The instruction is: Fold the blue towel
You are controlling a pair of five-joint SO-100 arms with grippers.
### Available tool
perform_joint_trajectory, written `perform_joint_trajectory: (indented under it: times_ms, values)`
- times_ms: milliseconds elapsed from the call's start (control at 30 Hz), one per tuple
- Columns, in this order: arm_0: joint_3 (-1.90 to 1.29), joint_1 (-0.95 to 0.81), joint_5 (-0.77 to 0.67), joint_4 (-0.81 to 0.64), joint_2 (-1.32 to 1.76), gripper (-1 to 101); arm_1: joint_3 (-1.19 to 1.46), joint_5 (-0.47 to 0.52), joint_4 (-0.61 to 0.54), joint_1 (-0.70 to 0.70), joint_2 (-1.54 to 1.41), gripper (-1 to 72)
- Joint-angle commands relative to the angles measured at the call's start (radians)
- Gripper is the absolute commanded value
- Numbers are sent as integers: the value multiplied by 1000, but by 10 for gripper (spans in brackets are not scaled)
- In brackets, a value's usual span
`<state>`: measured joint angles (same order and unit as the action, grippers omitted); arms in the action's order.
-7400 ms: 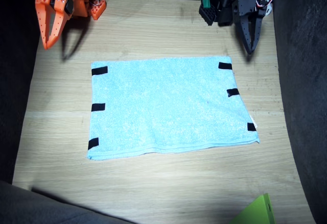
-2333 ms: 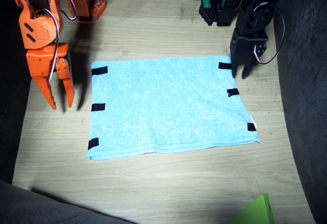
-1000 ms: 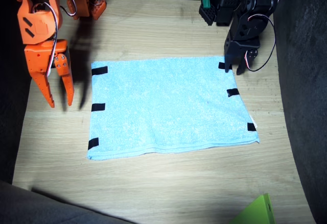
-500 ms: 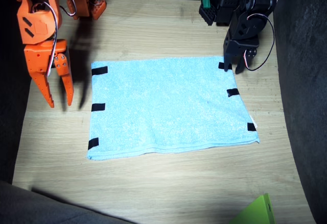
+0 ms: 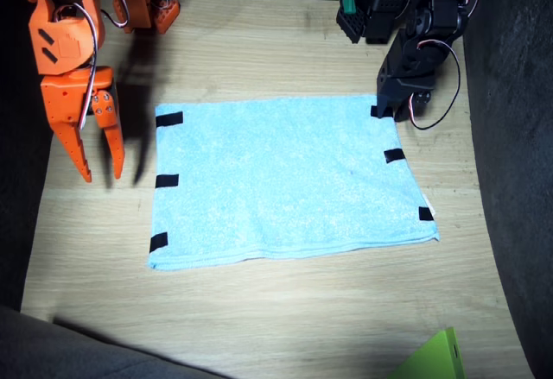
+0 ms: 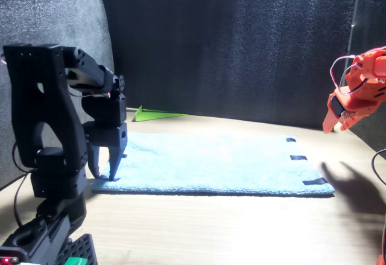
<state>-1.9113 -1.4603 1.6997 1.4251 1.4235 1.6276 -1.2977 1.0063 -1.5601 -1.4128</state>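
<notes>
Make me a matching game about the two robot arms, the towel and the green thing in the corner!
Things:
1. left arm
2. right arm
3. blue towel
4. green thing

States:
A. lying flat on the table
B. orange, fingers held above the table beside the towel
C. black, fingers down at a towel corner
D. peeking in at the picture's bottom edge

Pairs: 1-C, 2-B, 3-A, 4-D

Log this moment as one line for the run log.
towel: flat, unfolded | left gripper: open, fingers down at towel's corner | right gripper: open, raised beside towel, not touching
</notes>
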Motion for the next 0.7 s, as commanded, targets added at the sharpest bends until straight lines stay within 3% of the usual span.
perform_joint_trajectory:
  times_ms: [0,167,267,667]
  values:
    - [17,-18,25,26,6,197,-17,-3,5,-2,-28,230]
    - [15,-12,35,26,6,163,-17,-2,5,0,-28,230]
    - [18,-11,38,28,-2,-1,-17,-3,5,2,-28,230]
    - [49,-63,40,34,11,-1,-14,-2,2,6,-28,229]
